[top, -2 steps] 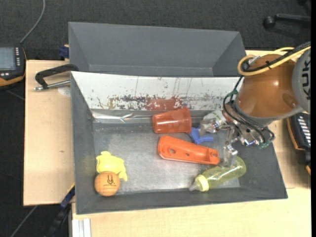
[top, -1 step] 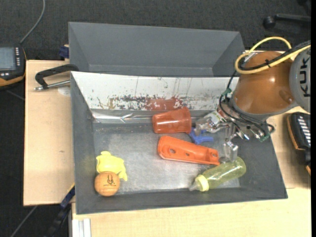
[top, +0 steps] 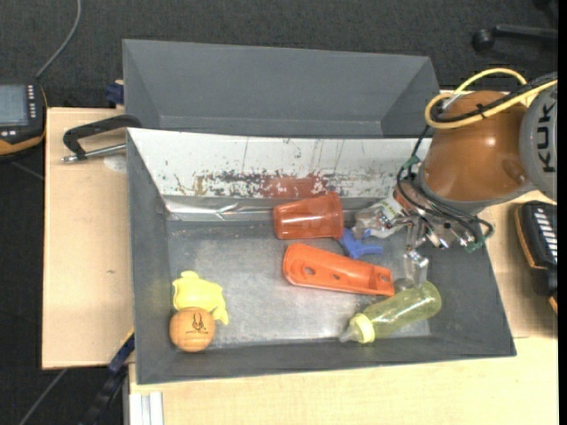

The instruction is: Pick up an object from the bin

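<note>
1 grey bin (top: 151, 264). 1 long orange handle (top: 335, 273), mid-floor: your landmark. 1 orange cup (top: 306, 218), just behind it. 1 yellow-green bottle (top: 396, 312), just beside its right tip. 1 gripper (top: 415, 257), hanging over that right tip; opening: you cannot tell. 1 blue scrap (top: 362, 247), behind-right. Risk: you may catch handle and bottle together, or the round bottle may roll away.
</note>
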